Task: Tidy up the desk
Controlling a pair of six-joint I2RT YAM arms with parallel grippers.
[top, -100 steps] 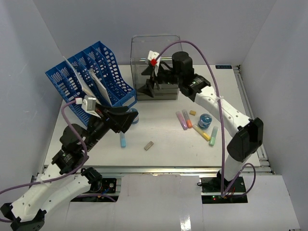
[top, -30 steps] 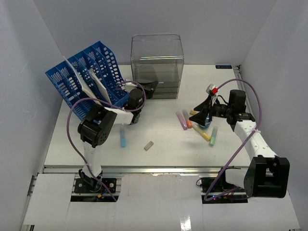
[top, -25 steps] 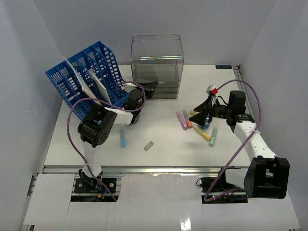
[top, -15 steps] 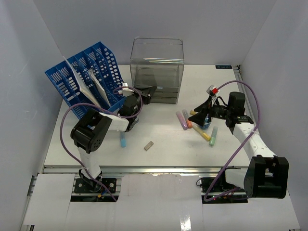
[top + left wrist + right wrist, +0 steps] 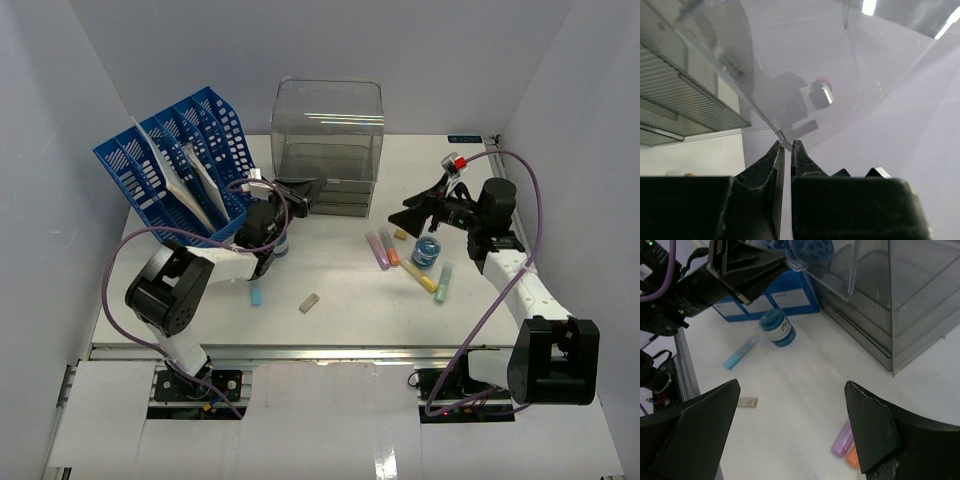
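Note:
The white desk [image 5: 330,285] carries scattered items. My left gripper [image 5: 312,187] [image 5: 786,144] sits at the lower left front of the clear drawer box [image 5: 328,140]. Its jaws are almost together, pinching the thin edge of the box's clear plastic panel [image 5: 805,75]. My right gripper [image 5: 402,215] [image 5: 791,385] hangs open and empty above the desk, beside the purple highlighter [image 5: 376,248] [image 5: 845,440] and orange highlighter [image 5: 391,250]. The right wrist view also shows the left gripper [image 5: 747,265] holding the clear panel [image 5: 820,270].
A blue file rack [image 5: 185,165] stands at the back left. One blue jar [image 5: 427,250] is on the right and another [image 5: 778,327] is by the left arm. Also lying loose: yellow highlighter [image 5: 420,275], green highlighter [image 5: 443,282], blue highlighter [image 5: 256,294], beige block [image 5: 309,302].
My right gripper has come down away from the clear box, moved back and stayed open. My left gripper has shifted right along the box front, and the clear box has moved slightly.

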